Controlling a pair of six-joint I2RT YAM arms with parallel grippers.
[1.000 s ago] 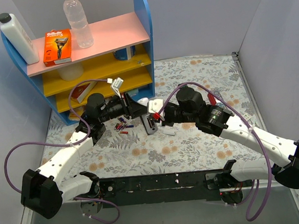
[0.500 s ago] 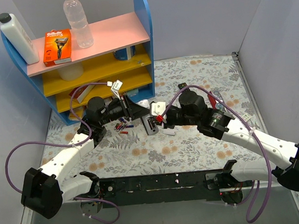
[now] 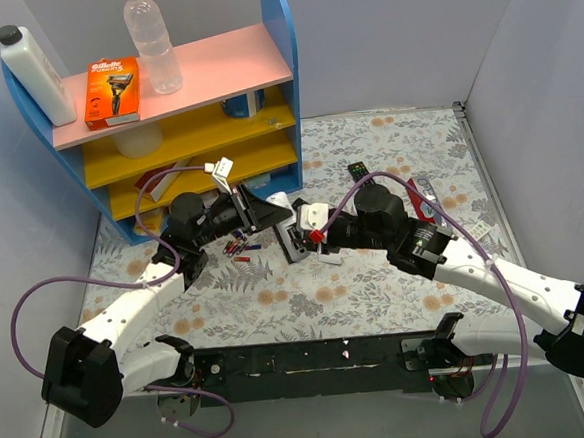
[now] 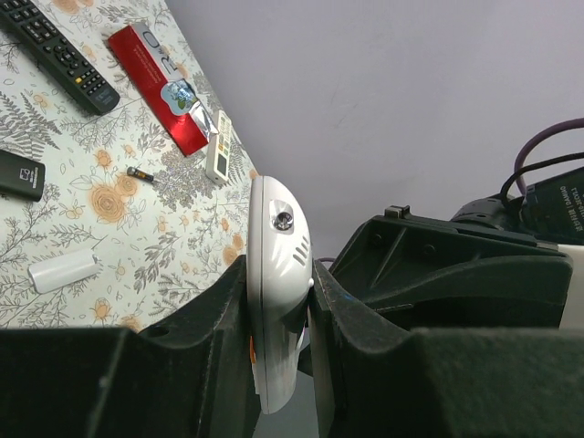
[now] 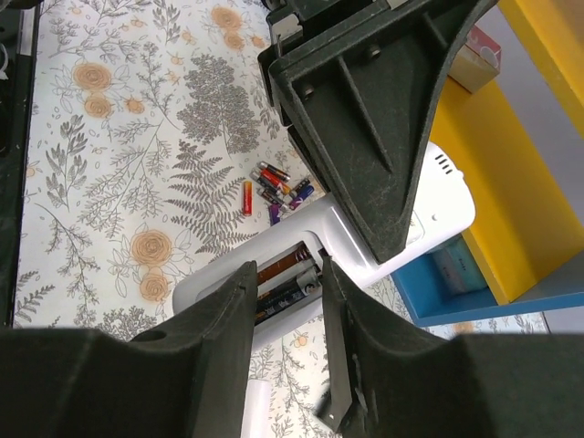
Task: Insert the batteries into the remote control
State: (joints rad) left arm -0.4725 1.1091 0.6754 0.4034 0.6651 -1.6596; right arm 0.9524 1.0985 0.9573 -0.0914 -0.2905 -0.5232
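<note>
Floral desk centre | left gripper (image 4: 278,310) clamps remote (image 5: 447,196) edge-on | right gripper (image 5: 286,276) straddles its bay (image 5: 290,260) directly below, nearer; grip unclear

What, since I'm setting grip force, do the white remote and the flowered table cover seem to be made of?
White remote: hard moulded plastic, smooth and slightly glossy, judging by its sheen and crisp vent slits. Flowered table cover: a thin printed sheet, matte; cloth or vinyl, the look leaves it open.

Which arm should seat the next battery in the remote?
Right. The right fingers sit directly over the open battery compartment, while the left fingers are clamped on the remote, busy holding it.
</note>
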